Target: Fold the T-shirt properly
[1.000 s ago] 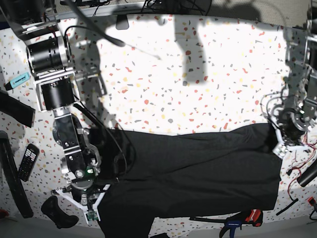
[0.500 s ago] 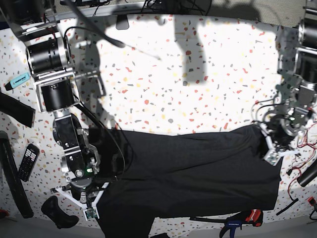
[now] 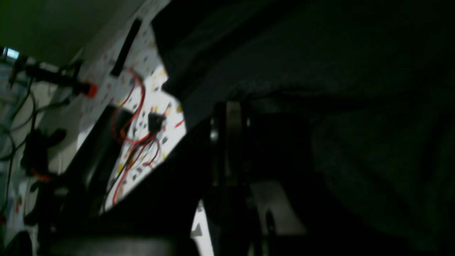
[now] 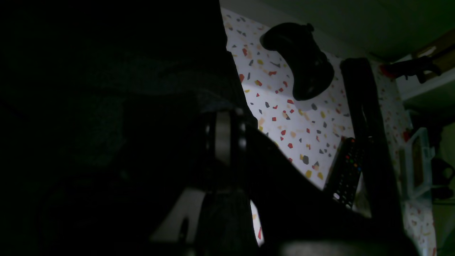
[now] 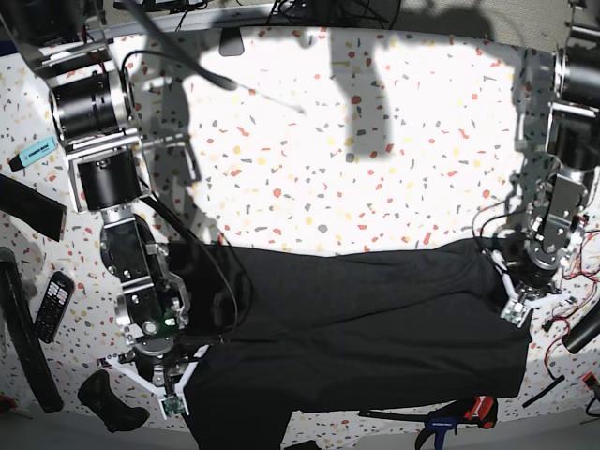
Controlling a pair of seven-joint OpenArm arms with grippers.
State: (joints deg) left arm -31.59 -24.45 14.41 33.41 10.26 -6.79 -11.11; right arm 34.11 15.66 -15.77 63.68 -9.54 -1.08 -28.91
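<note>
On the speckled table (image 5: pixel 375 112), going from the left of the overhead view: a black remote (image 5: pixel 53 306) lies at about 9 o'clock near the edge, with a black game controller (image 5: pixel 111 401) below it at 7 o'clock.

Just beside those is my right pincer (image 5: pixel 167 398), low at 7 o'clock, pressed shut on the T-shirt (image 5: pixel 375 328) at its lower left corner. My right wrist camera shows the fingers (image 4: pixel 223 138) together with dark cloth bunched around their tips, though that view is very dim. The remote (image 4: pixel 345 172) and the controller (image 4: pixel 302 60) show beyond them on the bright tabletop.

The T-shirt is a wide dark band across the bottom half of the table, from 7 o'clock to 4 o'clock, plain side up. Its upper edge runs roughly level across the middle and its lower edge is near the table's front rim. A narrow flap hangs down at the lower left.

At 3 to 4 o'clock my left pincer (image 5: pixel 516 305) is clamped on the shirt's right edge. My left wrist camera shows the closed fingers (image 3: pixel 229 142) against the cloth, with red wires (image 3: pixel 137 142) on the table (image 3: pixel 149 71) to one side.

At the front edge, near 5 o'clock, is a blue and red clamp (image 5: pixel 459 417).
</note>
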